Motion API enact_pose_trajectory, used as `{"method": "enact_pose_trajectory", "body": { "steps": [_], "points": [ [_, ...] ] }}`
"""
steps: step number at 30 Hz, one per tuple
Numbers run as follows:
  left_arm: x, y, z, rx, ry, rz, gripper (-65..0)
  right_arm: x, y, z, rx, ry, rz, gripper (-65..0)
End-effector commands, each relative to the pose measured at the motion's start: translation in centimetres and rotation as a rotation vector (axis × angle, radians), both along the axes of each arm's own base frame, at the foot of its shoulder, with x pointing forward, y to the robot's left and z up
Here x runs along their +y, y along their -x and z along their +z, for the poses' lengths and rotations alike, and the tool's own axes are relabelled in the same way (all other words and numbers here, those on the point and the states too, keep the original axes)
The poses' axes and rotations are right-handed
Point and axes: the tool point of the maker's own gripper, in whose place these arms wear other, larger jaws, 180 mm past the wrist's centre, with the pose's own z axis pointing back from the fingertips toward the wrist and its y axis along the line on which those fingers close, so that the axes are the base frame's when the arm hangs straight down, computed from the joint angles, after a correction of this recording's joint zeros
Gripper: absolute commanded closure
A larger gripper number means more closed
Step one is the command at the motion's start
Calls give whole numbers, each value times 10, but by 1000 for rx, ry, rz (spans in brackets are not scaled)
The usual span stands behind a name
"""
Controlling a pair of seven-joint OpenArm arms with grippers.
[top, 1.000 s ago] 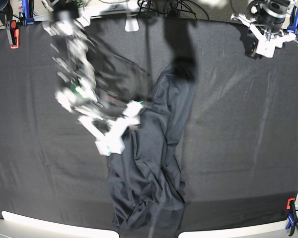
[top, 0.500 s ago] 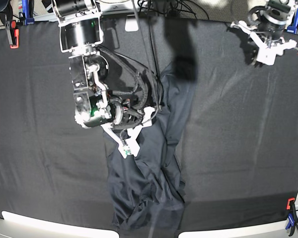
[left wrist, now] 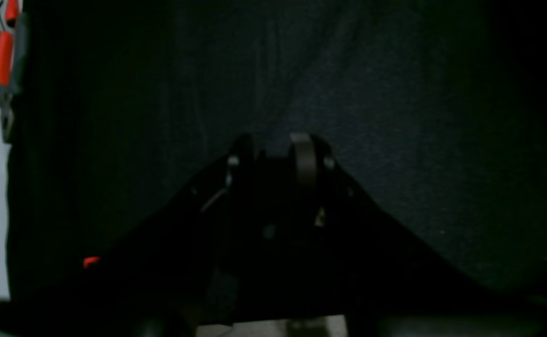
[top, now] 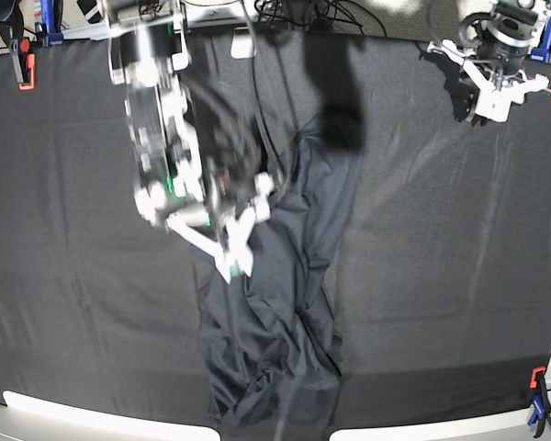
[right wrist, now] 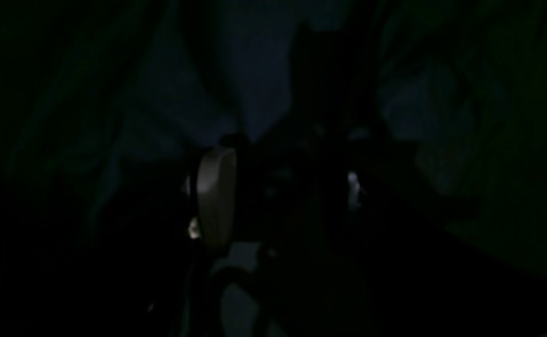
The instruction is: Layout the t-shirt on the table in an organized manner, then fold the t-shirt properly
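Across the middle of the desk point(top: 73, 303) the shirt point(top: 285, 312) lies bunched in a long crumpled strip, running from near the far edge down to the near rim. Base view has the right hand point(top: 241, 241) blurred, over the shirt's upper left edge, white fingers pointing down at the cloth; whether it touches the fabric I cannot tell. Its wrist view is almost black: one pale finger point(right wrist: 215, 196) on the left, a faint glint on the right, a clear gap between, dark folds of shirt point(right wrist: 254, 93) beyond. Fingers spread, nothing seen between them.

Up in the far corner, the left hand point(top: 493, 99) sits well apart from the shirt. Its wrist camera shows what the base view does not: two fingertips point(left wrist: 303, 154) standing a little apart over bare black cloth, nothing between them, and a red clamp point(left wrist: 4, 56) at the white rim.

Creased black cloth covers the desk, red and blue clamps point(top: 539, 397) at its corners, cables point(top: 303, 11) behind the far edge.
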Motion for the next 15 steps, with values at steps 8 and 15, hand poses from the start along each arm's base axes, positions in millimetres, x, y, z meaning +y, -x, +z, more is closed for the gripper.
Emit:
{"method": "enact_pose_trajectory", "body": {
  "steps": [8, 15],
  "points": [
    [0, -4, 10, -36, -7, -8, -121, -4, 37, 58, -138, -33, 198, -266],
    [0, -4, 9, -35, -6, -8, -121, -32, 64, 66, -162, 75, 282, -266]
  ]
}}
